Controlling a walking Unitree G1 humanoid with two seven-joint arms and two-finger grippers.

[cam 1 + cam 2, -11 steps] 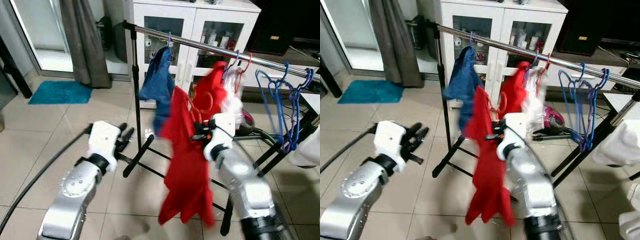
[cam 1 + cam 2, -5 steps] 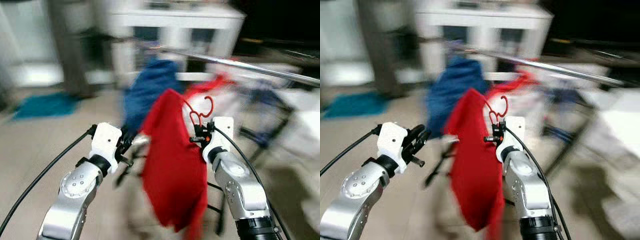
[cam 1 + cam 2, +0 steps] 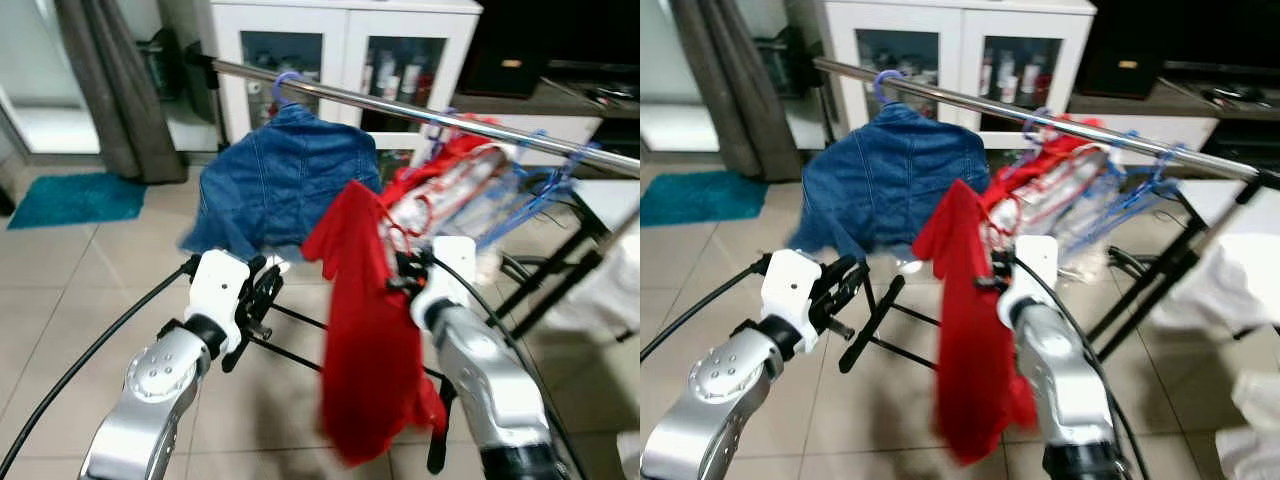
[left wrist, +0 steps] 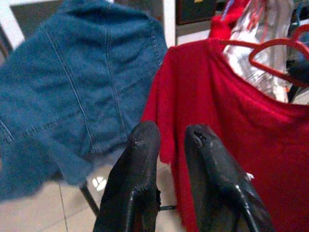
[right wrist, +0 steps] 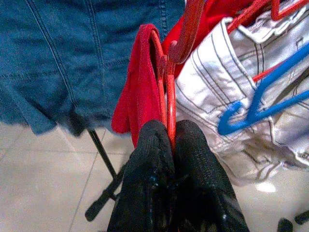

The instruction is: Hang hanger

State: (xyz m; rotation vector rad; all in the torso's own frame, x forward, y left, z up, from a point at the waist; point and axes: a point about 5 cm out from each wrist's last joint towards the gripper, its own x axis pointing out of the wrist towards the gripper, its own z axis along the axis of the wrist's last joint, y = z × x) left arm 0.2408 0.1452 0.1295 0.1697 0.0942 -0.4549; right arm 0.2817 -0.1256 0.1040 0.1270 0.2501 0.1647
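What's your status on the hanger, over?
Right tool shut on red hanger, red shirt hanging from it, below the rail. Left tool open, idle. Denim garment and crowded hangers occupy the rail ahead.

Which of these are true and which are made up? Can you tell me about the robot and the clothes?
1. The right gripper is shut on the red hanger. True.
2. The red shirt already hangs from the metal rail. False: it hangs from the hanger in the right gripper, below the rail.
3. The left gripper holds the blue denim garment. False: its fingers are slightly apart and hold nothing.
4. The blue denim garment hangs on the rail. True.
5. A teal mat lies on the floor. True.
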